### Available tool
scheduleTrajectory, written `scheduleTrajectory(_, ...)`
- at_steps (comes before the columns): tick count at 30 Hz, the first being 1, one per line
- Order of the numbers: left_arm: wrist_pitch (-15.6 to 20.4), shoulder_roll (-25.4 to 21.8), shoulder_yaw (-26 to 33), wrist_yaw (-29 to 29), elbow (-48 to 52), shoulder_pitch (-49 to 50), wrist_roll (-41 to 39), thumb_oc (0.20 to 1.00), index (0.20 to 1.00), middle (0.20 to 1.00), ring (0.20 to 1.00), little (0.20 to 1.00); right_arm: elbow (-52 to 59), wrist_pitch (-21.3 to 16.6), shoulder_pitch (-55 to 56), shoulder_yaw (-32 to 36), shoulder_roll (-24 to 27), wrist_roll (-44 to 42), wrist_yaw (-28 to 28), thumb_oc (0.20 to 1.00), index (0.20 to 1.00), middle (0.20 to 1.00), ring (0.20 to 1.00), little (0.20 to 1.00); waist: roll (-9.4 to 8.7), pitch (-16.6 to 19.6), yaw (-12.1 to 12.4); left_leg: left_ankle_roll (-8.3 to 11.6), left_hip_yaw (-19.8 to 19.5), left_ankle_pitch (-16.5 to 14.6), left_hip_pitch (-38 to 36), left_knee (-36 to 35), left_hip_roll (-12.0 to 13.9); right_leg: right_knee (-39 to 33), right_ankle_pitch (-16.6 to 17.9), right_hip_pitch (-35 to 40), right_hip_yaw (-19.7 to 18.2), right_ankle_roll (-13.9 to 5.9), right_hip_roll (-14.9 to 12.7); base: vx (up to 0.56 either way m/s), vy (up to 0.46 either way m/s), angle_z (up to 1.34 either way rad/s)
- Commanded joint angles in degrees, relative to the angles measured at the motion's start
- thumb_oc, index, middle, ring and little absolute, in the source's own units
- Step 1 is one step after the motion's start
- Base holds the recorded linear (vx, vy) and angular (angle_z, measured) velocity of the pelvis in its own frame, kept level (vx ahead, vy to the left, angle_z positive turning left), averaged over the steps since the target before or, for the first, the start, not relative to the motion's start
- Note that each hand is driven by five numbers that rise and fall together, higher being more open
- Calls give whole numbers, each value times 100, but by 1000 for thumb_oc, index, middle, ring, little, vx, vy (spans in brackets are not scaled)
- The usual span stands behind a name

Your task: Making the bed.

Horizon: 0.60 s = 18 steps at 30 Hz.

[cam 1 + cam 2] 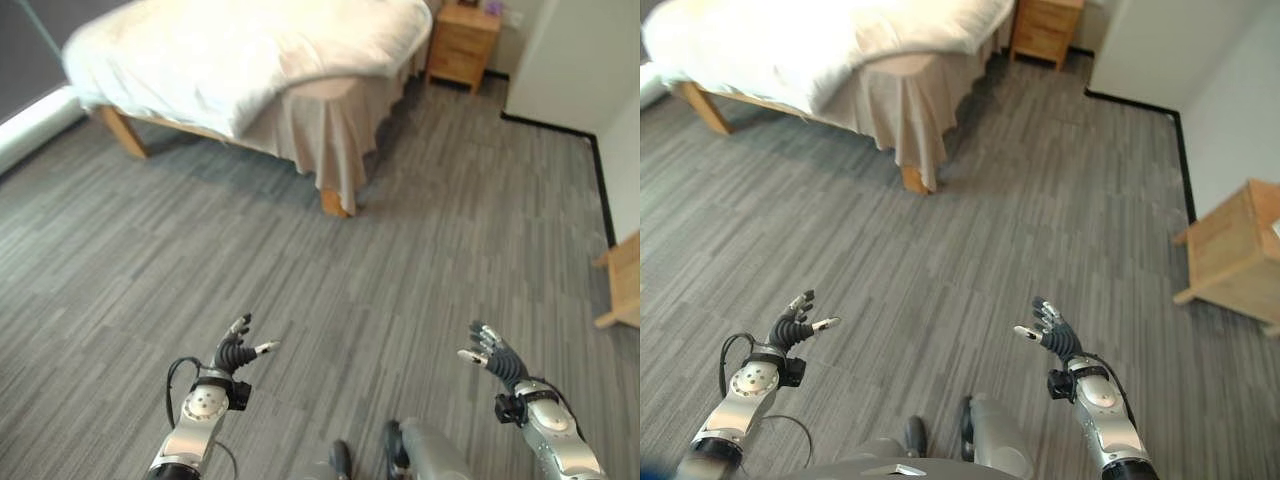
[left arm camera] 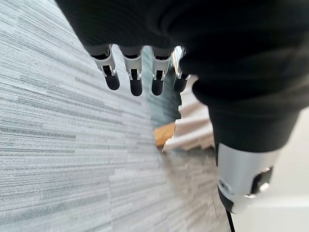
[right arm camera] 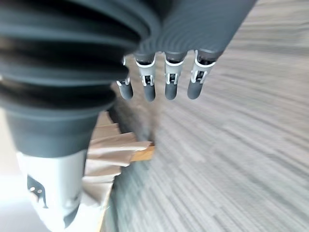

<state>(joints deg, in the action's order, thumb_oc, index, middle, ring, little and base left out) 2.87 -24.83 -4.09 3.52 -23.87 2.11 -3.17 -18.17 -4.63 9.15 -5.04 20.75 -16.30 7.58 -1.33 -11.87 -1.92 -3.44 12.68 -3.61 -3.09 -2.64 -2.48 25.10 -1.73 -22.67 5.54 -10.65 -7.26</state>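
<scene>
The bed (image 1: 250,60) stands at the far left of the room, a cream duvet (image 1: 200,75) draped over it and hanging off the near corner above a beige skirt (image 1: 325,125) and a wooden leg (image 1: 335,203). My left hand (image 1: 236,352) is low in the left eye view, held over the floor with fingers relaxed and nothing in it. My right hand (image 1: 492,352) is level with it on the right, also open and empty. Both hands are well short of the bed. The bed's corner also shows past the fingers (image 2: 136,79) in the left wrist view.
Grey plank flooring (image 1: 300,280) lies between me and the bed. A wooden nightstand (image 1: 464,42) stands beyond the bed's far corner. A white wall with a black skirting (image 1: 1140,105) runs down the right. A low wooden table (image 1: 1240,250) stands at the right.
</scene>
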Motion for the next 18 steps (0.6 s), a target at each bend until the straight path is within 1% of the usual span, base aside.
scheduleTrajectory(1, 286, -215, 126, -10, 497, -145, 167, 1000, 1000, 1000, 1000, 1000, 353, -248, -66, 6, -84, -109, 64, 1000, 1000, 1000, 1000, 1000, -79, 114, -243, 366, -789, -16, -672, -236, 284, -1926, 1696, 489, -13, -23, -83, 318, -92, 2)
scheduleTrajectory(2, 288, -216, 110, -7, 466, -248, 189, 1000, 1000, 1000, 1000, 1000, 366, -236, -77, -31, -63, -65, 82, 1000, 1000, 1000, 1000, 1000, -123, 155, -324, 453, -848, -104, -790, -236, 308, -2273, 1774, 450, -90, -75, -84, 523, -180, 18)
scheduleTrajectory(3, 306, -242, 58, 10, 557, -397, 329, 1000, 1000, 1000, 1000, 1000, 449, -198, -117, -64, -14, 49, 97, 1000, 1000, 1000, 1000, 1000, -119, 227, -473, 585, -928, -273, -1118, -236, 501, -2531, 2065, 327, -144, -197, -130, 625, -231, 27)
scheduleTrajectory(4, 293, -250, 7, 26, 664, -423, 407, 1000, 1000, 1000, 1000, 1000, 537, -161, -111, -65, 37, 75, 140, 1000, 1000, 1000, 1000, 1000, -106, 249, -514, 608, -952, -317, -1221, -236, 571, -2413, 2049, 325, -121, -207, -105, 575, -234, 34)
scheduleTrajectory(5, 285, -200, -102, -17, 689, -466, 395, 1000, 1000, 1000, 1000, 1000, 560, -158, -69, -70, 4, -28, 142, 1000, 1000, 1000, 1000, 1000, -82, 319, -563, 659, -1021, -222, -1285, -236, 649, -2314, 1871, 400, -195, -126, -17, 411, -170, 38)
scheduleTrajectory(6, 309, -169, -135, -35, 681, -472, 392, 1000, 1000, 1000, 1000, 1000, 462, -160, -89, -140, -9, -107, 192, 1000, 1000, 1000, 1000, 1000, -17, 405, -602, 694, -1043, 102, -1483, -236, 833, -2163, 1732, 404, -190, 6, 167, 419, -185, 50)
scheduleTrajectory(7, 307, -100, -200, -81, 660, -484, 292, 1000, 1000, 1000, 1000, 1000, 433, -155, -145, -190, 30, -131, 187, 1000, 1000, 1000, 1000, 1000, 27, 406, -593, 749, -1004, 345, -1350, 238, 975, -2078, 1569, 571, -103, 170, 281, 427, -231, 46)
scheduleTrajectory(8, 311, -19, -236, -118, 646, -524, 122, 1000, 1000, 1000, 1000, 1000, 402, -165, -251, -231, 85, -232, 147, 1000, 1000, 1000, 1000, 1000, 54, 389, -558, 816, -1011, 750, -1016, 1137, 1071, -2071, 1479, 795, -45, 328, 370, 383, -350, 41)
scheduleTrajectory(9, 336, 3, -218, -164, 750, -527, -60, 1000, 1000, 1000, 1000, 1000, 450, -201, -289, -248, 154, -346, 192, 1000, 1000, 1000, 1000, 1000, -53, 371, -503, 830, -958, 1137, -520, 2323, 1153, -2153, 1433, 1032, 45, 496, 405, 380, -453, 40)
scheduleTrajectory(10, 334, -15, -226, -270, 925, -484, -167, 1000, 1000, 1000, 1000, 1000, 575, -189, -248, -223, 240, -405, 238, 1000, 1000, 1000, 1000, 1000, -185, 290, -387, 741, -957, 1245, 43, 3342, 1095, -2235, 1318, 1269, 101, 662, 401, 333, -477, 41)
scheduleTrajectory(11, 352, -24, -237, -344, 996, -454, -214, 1000, 1000, 1000, 1000, 1000, 559, -184, -236, -208, 334, -412, 260, 1000, 1000, 1000, 1000, 1000, -290, 164, -263, 672, -1005, 1242, 535, 4033, 1019, -2302, 1221, 1479, 104, 768, 395, 179, -293, 20)
scheduleTrajectory(12, 350, -29, -236, -345, 998, -457, -214, 1000, 1000, 1000, 1000, 1000, 558, -184, -239, -207, 329, -412, 261, 1000, 1000, 1000, 1000, 1000, -306, 176, -279, 667, -1019, 1257, 573, 4045, 1000, -2307, 1234, 1459, 114, 767, 374, 150, -221, -8)
scheduleTrajectory(13, 360, -39, -183, -311, 1049, -433, -213, 1000, 1000, 1000, 1000, 1000, 542, -156, -264, -177, 450, -398, 281, 1000, 1000, 1000, 1000, 1000, -372, 60, -155, 624, -964, 1168, 941, 4282, 918, -2363, 1127, 1656, 117, 834, 380, 338, -208, -35)
scheduleTrajectory(14, 397, 61, -57, -320, 1136, -355, -554, 1000, 1000, 1000, 1000, 1000, 547, -133, -293, -37, 590, -390, 262, 1000, 1000, 1000, 1000, 1000, -391, -29, 55, 572, -888, 1009, 1481, 4137, 807, -2492, 993, 2027, 37, 856, 390, 344, -208, -19)
scheduleTrajectory(15, 396, 60, -57, -321, 1137, -356, -554, 1000, 1000, 1000, 1000, 1000, 549, -132, -294, -36, 588, -390, 262, 1000, 1000, 1000, 1000, 1000, -406, -15, 45, 565, -888, 1034, 1500, 4120, 787, -2496, 1003, 2008, 41, 853, 371, 553, -168, -2)
scheduleTrajectory(16, 446, 115, 183, -305, 1292, -204, -823, 1000, 1000, 1000, 1000, 1000, 773, -168, -206, 239, 636, -508, 284, 1000, 1000, 1000, 1000, 1000, -378, 17, 188, 589, -740, 1005, 1853, 3396, 739, -2668, 902, 2347, 76, 825, 357, 439, -65, 11)
scheduleTrajectory(17, 458, 101, 271, -327, 1368, -116, -878, 1000, 1000, 1000, 1000, 1000, 844, -196, -154, 370, 619, -590, 291, 1000, 1000, 1000, 1000, 1000, -359, 73, 229, 580, -586, 1072, 1929, 2856, 710, -2721, 857, 2426, 97, 800, 361, 599, -52, 24)
scheduleTrajectory(18, 443, 66, 313, -360, 1381, -36, -827, 1000, 1000, 1000, 1000, 1000, 832, -206, -134, 434, 633, -597, 301, 1000, 1000, 1000, 1000, 1000, -342, 120, 299, 556, -449, 1146, 1871, 2229, 619, -2780, 786, 2555, 87, 760, 363, 503, 24, 20)
